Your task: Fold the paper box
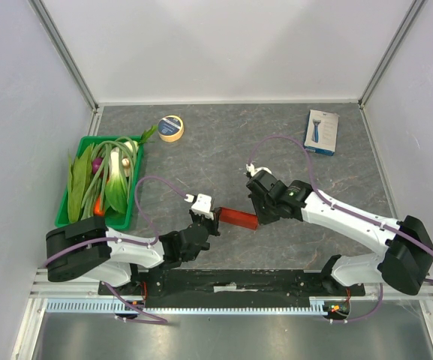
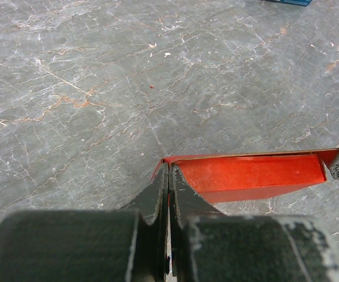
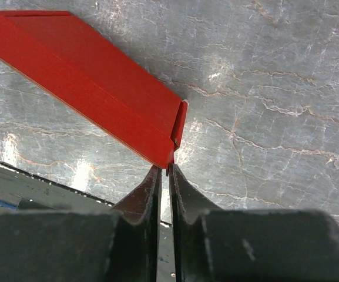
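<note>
The red paper box is held off the table between my two grippers, partly folded into a long flat sleeve. My left gripper is shut on its left end; in the left wrist view the jaws pinch the red edge, and the box runs off to the right. My right gripper is shut on its right end; in the right wrist view the jaws pinch the lower corner of the box, which has a small tab folded at that end.
A green tray of vegetables stands at the left. A roll of tape lies at the back. A white-and-blue retail box lies at the back right. The black base rail runs along the near edge.
</note>
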Controlling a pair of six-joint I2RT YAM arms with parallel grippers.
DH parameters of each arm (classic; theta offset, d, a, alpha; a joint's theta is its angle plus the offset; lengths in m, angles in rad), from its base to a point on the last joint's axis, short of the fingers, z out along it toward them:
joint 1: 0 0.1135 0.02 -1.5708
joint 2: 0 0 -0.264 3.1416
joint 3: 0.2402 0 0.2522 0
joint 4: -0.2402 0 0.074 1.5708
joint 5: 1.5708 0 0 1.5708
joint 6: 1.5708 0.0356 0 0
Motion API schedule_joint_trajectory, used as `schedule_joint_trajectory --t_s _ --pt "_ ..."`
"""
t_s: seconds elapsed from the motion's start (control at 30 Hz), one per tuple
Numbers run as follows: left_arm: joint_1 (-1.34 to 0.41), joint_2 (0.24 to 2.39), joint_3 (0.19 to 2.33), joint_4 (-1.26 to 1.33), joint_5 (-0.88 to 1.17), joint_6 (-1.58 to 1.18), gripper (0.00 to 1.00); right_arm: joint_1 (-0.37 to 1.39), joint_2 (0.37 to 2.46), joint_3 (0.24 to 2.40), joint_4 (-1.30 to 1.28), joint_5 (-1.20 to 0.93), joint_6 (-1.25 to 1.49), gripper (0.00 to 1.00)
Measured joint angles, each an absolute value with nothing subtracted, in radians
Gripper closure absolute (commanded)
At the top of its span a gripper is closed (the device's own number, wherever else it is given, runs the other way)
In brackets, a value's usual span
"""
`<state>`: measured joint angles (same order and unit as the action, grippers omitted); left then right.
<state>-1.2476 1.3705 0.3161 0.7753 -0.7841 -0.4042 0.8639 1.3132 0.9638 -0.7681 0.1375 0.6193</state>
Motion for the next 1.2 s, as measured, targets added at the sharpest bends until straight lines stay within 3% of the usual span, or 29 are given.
schedule_joint_trajectory --t_s 0.1,0.5,0.93,1.2 --pt "-1.249 1.37 0.316 0.775 -0.785 -0.404 0.98 0.864 1.313 0.957 -0.768 0.142 0.622 1.0" --pt "-1.258 1.377 0.327 0.756 -0.819 -0.404 0.98 0.828 1.292 0.95 -0.751 0.07 0.714 1.0" --pt "-1.272 1.379 0.333 0.742 -0.841 -0.404 0.98 0.691 1.195 0.795 -0.573 -0.099 0.903 1.0" --pt "-1.277 1.382 0.334 0.738 -0.849 -0.404 0.98 0.692 1.192 0.791 -0.569 -0.088 0.85 1.0"
